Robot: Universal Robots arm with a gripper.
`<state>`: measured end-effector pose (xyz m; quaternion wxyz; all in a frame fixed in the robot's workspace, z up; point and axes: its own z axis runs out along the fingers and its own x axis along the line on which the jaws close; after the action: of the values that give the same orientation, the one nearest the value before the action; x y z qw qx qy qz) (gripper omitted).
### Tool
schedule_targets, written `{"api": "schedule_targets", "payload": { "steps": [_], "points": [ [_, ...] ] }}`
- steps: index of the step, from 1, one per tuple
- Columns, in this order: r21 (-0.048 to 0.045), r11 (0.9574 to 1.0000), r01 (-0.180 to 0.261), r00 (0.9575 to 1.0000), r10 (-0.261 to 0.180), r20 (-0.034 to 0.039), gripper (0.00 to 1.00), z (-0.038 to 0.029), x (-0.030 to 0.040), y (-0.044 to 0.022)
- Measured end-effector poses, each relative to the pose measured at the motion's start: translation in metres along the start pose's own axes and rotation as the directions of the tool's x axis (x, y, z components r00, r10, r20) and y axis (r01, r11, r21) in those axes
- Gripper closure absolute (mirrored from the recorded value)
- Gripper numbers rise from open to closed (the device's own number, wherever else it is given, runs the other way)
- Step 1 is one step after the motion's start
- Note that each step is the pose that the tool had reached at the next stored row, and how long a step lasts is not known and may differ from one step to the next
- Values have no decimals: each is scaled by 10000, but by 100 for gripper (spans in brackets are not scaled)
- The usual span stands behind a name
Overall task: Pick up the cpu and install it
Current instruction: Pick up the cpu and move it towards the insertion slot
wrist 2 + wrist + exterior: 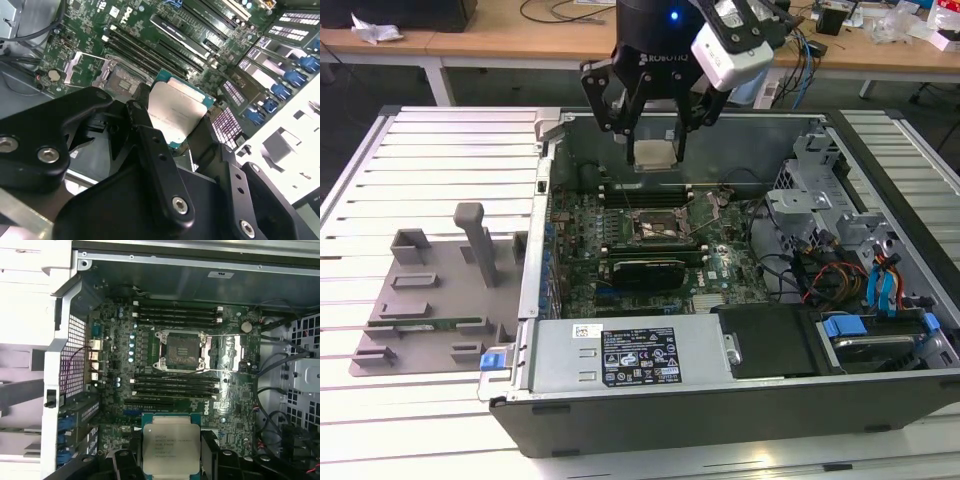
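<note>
Silvery cpu (171, 451) is clamped flat in the tool (653, 146), held over the motherboard (231, 407), apart from the open socket (182, 347). Judgement: keep it level, edges square to socket.

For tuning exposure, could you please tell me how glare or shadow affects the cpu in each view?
Exterior view: the cpu, held in the gripper, looks dull beside the glaring white table. Second wrist view: a pale sheen washes its top. First wrist view: evenly lit, no glare.
</note>
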<state>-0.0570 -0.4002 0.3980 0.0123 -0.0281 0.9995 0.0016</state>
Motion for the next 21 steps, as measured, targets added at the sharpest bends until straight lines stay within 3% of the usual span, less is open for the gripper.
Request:
{"api": "schedule_targets", "payload": {
  "steps": [13,18,19,20,21],
  "points": [
    [31,10000,1,10000,-1,-2,45,97,-120,2],
    [69,10000,2,10000,-2,-4,45,258,-161,28],
    [120,9999,4,10000,-4,-7,45,329,-225,185],
    [140,9999,4,10000,-4,-8,45,390,-277,268],
    [149,9999,4,10000,-4,-9,45,426,-302,303]
  ]
}}
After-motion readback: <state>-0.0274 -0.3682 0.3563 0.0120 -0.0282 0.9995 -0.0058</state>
